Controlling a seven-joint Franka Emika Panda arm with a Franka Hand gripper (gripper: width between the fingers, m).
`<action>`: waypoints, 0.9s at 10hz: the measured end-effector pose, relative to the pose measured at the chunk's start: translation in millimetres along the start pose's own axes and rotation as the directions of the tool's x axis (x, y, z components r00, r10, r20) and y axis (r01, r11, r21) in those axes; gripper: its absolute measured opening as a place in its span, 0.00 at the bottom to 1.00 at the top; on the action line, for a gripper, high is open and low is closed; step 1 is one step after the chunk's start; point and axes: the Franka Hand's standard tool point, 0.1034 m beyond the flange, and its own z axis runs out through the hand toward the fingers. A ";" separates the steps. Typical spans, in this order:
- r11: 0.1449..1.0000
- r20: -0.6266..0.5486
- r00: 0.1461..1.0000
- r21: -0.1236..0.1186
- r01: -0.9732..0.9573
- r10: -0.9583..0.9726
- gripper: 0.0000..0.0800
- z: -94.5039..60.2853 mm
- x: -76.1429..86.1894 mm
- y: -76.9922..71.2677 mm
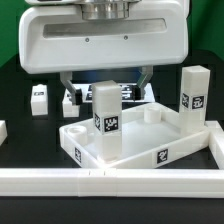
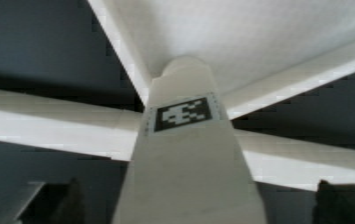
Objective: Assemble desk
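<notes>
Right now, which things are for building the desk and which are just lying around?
For the desk: tabletop, front leg, back leg, small tagged block, its neighbour (both probably legs), and the open pincer.
Just lying about: white border rails.

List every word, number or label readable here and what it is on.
No words, brands or numbers are readable.
Upright white square plastic leg in the middle: a black-and-white pattern tag, no lettering.
Second white square leg at the exterior view's right: same kind of tag.
White rectangular tray-like plastic tabletop: two such tags on its front rim.
Small white block at the exterior view's left: tag too small to make out.
</notes>
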 end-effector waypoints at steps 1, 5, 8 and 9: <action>1.000 0.001 1.000 -0.003 0.012 -0.012 0.81 0.3 0.0 -0.1; 1.000 0.002 1.000 -0.002 0.005 -0.005 0.36 0.7 -0.3 0.4; 0.992 0.001 0.992 0.001 -0.126 0.126 0.36 -0.2 0.3 0.2; 0.971 0.002 0.971 0.002 -0.237 0.237 0.36 -1.2 0.8 0.6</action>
